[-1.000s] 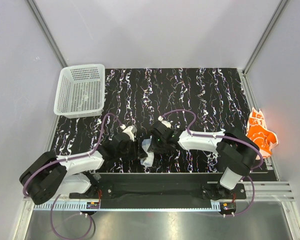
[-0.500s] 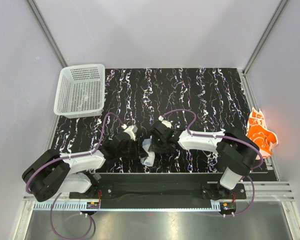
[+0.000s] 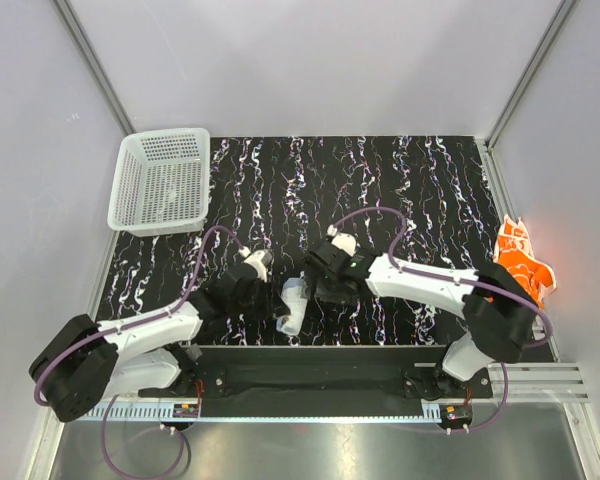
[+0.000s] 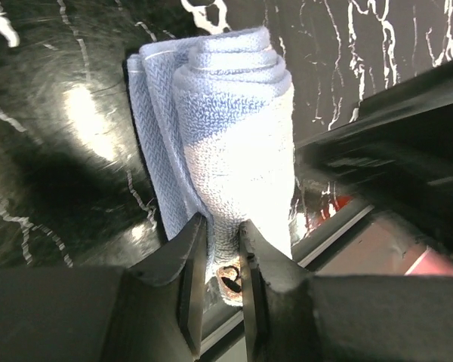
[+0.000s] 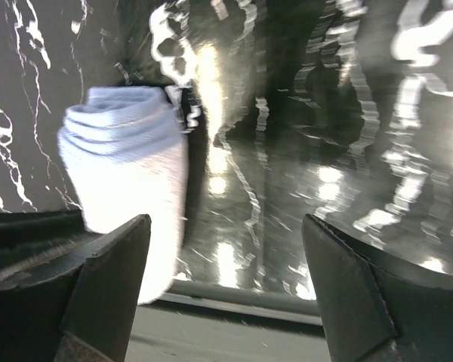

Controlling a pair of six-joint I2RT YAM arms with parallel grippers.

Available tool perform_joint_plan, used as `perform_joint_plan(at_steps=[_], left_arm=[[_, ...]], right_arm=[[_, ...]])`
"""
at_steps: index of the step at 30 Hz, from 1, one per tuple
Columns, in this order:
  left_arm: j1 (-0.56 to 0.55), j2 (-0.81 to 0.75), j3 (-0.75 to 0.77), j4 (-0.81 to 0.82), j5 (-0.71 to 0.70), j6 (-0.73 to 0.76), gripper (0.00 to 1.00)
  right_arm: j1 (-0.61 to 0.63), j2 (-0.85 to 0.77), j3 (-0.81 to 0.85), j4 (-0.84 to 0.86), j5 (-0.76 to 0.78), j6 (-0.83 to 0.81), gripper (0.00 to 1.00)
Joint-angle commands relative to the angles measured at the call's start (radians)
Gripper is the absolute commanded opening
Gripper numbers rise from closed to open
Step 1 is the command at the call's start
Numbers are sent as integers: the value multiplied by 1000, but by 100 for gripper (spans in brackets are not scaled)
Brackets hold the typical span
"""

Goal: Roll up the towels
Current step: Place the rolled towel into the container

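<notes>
Our right gripper (image 5: 223,226) has sprung wide, just right of the blue towel roll (image 4: 241,136); left gripper (image 4: 222,226) pinches its near end

Seen from above, the light blue towel (image 3: 293,305) is slightly covered on its left by the left arm (image 3: 230,297), which hides its own fingertips. At the right edge of the table (image 3: 380,180), the right arm (image 3: 500,315) overlaps the orange towel (image 3: 518,255), whose print is too small to read. In the left wrist view, the roll's near end vanishes between the fingers of the left pincer (image 4: 220,256), and a dark bar (image 4: 392,151) on the right is out of focus. In the right wrist view, the roll is blurred beside the right pincer (image 5: 225,226).
</notes>
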Motion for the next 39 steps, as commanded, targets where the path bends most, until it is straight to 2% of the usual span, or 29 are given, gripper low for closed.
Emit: perform_joint_plan(at_steps=[1,11,19,23,31,36,39], left_arm=[[15,-48,44,-105,-37,47,0],[72,-100,83,-177,-20,76,0],[188,-172,225,-344,-15,168,0],[231,-158,253,-357,17,184,0],[231,-144,158,-217,117,127,0],[233,-200,198,-254,112,147,0],[240,-214,285,-379,43,188,0]], right_arm=[[2,-102,49,-172,144,-6,88],[-7,-301,-3,-252,204,28,90],[-5,-354,-43,-255,198,37,91],[-7,-363,-53,-252,190,40,91],[-5,-342,-118,-49,59,7,90],[-7,-302,-121,147,2,-26,87],[-8,-231,-17,103,-6,-56,86]])
